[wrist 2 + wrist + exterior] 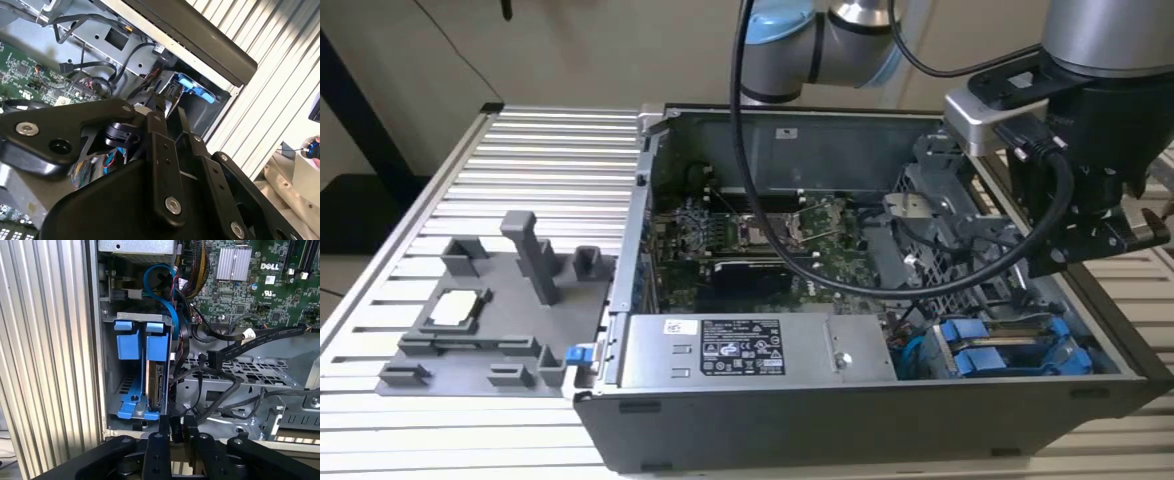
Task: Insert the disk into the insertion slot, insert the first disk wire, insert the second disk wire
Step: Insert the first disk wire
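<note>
Blue-framed, the disk [158,385] sits in the insertion slot [111,390] just beyond your gripper [177,434], whose fingers [156,455] pinch nearly closed on a black wire plug [176,422], so first-wire insertion seems underway, needing square alignment.

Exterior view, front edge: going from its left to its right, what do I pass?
grey fixture tray → silver power-supply box → blue disk carriers
</note>
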You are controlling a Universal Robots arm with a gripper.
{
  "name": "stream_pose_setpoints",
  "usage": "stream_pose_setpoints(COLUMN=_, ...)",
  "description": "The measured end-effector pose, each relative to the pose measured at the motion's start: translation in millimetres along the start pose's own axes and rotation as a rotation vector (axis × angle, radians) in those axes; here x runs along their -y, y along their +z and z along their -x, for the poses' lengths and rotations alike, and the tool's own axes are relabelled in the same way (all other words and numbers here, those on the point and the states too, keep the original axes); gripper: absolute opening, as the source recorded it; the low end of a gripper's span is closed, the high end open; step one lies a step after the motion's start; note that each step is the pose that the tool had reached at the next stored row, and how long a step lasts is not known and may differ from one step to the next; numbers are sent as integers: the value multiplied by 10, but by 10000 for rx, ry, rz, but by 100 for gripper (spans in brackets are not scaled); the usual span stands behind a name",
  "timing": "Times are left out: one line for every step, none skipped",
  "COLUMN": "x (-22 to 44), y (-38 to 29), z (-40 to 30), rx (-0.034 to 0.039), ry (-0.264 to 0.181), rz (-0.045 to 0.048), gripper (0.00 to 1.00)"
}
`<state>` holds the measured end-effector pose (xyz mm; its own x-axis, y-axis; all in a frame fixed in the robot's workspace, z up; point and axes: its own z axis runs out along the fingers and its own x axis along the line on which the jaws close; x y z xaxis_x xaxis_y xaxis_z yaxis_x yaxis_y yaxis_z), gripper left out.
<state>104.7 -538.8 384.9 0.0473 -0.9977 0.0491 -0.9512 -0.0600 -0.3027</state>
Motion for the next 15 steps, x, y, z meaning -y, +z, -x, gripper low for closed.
stream_pose_setpoints(x=0, y=0, z=0, rx=0, ry=-1, rz=0, gripper=20)
stream_pose_setpoints(x=0, y=0, z=0, rx=0, ry=-1, rz=0, gripper=19)
stream_pose_setpoints(x=0, y=0, z=0, rx=-1, ry=-1, rz=0, gripper=19)
stream_pose_setpoints(x=0, y=0, z=0, rx=0, ry=-1, rz=0, gripper=19)
stream_pose_setpoints(x=0, y=0, z=1, rx=0, ry=0, rz=0, gripper=19)
stream_pose_setpoints(x=0, y=0, z=1, rx=0, ry=-1, rz=0, gripper=19)
stream_pose_setpoints(x=0, y=0, z=1, rx=0, ry=-1, rz=0, gripper=19)
stream_pose_setpoints(x=0, y=0, z=1, rx=0, ry=0, rz=0, gripper=19)
stream_pose_setpoints(x=0, y=1, z=0, rx=-3, ry=-1, rz=0, gripper=19)
stream_pose_setpoints(x=-1, y=3, z=-2, rx=-3, ry=-1, rz=1, gripper=19)
stream_pose_setpoints(x=-2, y=7, z=-7, rx=-5, ry=-1, rz=4, gripper=19)
stream_pose_setpoints(x=-2, y=14, z=-13, rx=-8, ry=-2, rz=8, gripper=19)
stream_pose_setpoints(x=-3, y=22, z=-19, rx=-16, ry=-3, rz=13, gripper=19)
stream_pose_setpoints(x=-3, y=28, z=-27, rx=-27, ry=-5, rz=17, gripper=19)
stream_pose_setpoints(x=-4, y=34, z=-35, rx=-34, ry=-7, rz=20, gripper=19)
